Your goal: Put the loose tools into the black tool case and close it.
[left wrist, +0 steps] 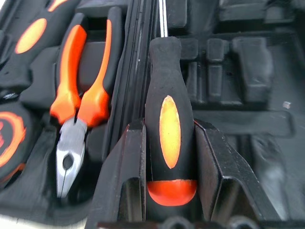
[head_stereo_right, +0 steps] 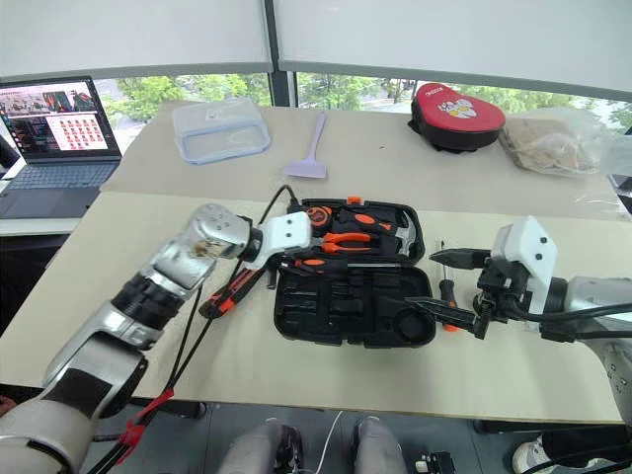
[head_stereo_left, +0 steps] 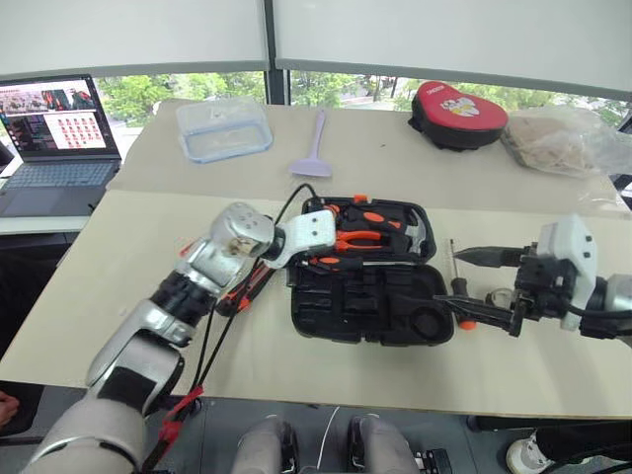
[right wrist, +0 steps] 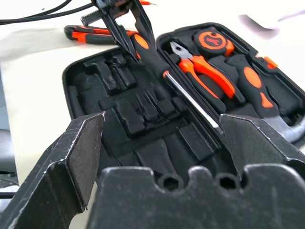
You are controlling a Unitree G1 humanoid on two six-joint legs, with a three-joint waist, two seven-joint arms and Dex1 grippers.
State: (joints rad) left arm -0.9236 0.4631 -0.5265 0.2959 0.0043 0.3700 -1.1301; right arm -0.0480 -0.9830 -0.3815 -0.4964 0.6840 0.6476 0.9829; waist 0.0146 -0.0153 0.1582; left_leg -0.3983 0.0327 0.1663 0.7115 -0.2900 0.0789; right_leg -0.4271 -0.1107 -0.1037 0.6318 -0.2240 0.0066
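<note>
Left gripper (left wrist: 169, 191) is clamped on a black-and-orange screwdriver (left wrist: 164, 119), holding it over the hinge line of the open black tool case (head_stereo_left: 370, 306) at mid-table. Right gripper (head_stereo_left: 484, 286) hovers with its fingers spread wide, empty, at the case's right edge, above a screwdriver (head_stereo_left: 457, 286) lying on the table (head_stereo_left: 118, 257) there.

No legible txt or labels on any obj.

The right gripper (right wrist: 159, 143) stands spread wide before the open black tool case (right wrist: 95, 90), where the left gripper (right wrist: 125, 28) clamps a black-and-orange screwdriver (right wrist: 157, 59) angled over the hinge, pliers (right wrist: 205, 71) at two o'clock.
</note>
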